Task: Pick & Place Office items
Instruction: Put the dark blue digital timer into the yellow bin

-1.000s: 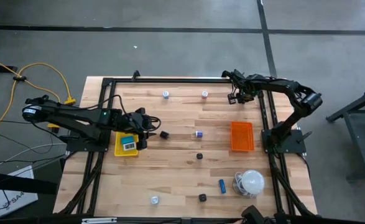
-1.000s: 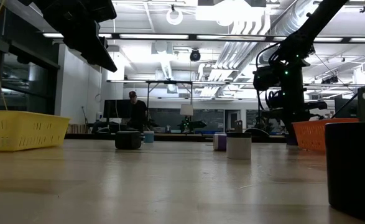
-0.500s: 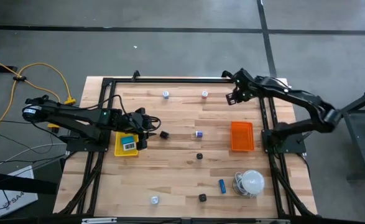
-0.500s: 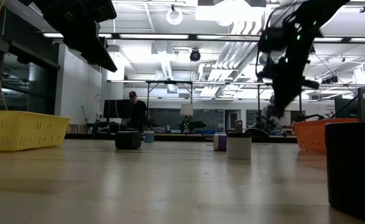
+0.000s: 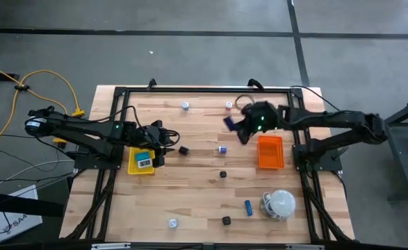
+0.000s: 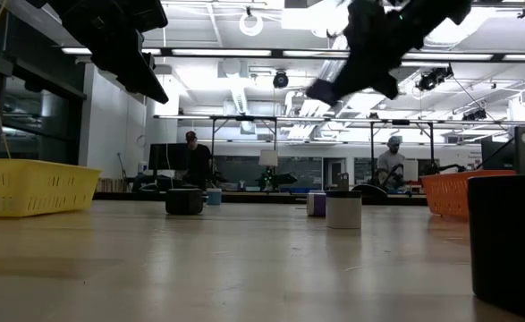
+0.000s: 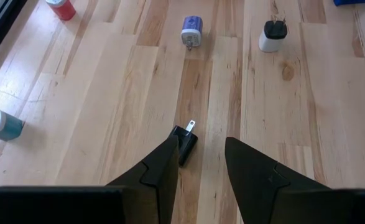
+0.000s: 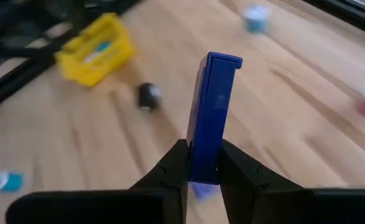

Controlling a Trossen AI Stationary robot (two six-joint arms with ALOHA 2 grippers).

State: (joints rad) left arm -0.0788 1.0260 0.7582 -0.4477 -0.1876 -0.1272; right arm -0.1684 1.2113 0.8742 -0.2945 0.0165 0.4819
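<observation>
Upper centre of the high view, the right end effector (image 5: 240, 126) clamps a blue stick (image 8: 211, 118); it is being carried left over the table. The left end effector (image 7: 199, 163) waits part-open.

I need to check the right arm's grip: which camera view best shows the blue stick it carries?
The right wrist view: the blue stick stands upright and large, pinched between the right end effector fingers. The high view shows it only as a small blue sliver above the table; the low view gives a dark silhouette; the left wrist view misses it.
</observation>
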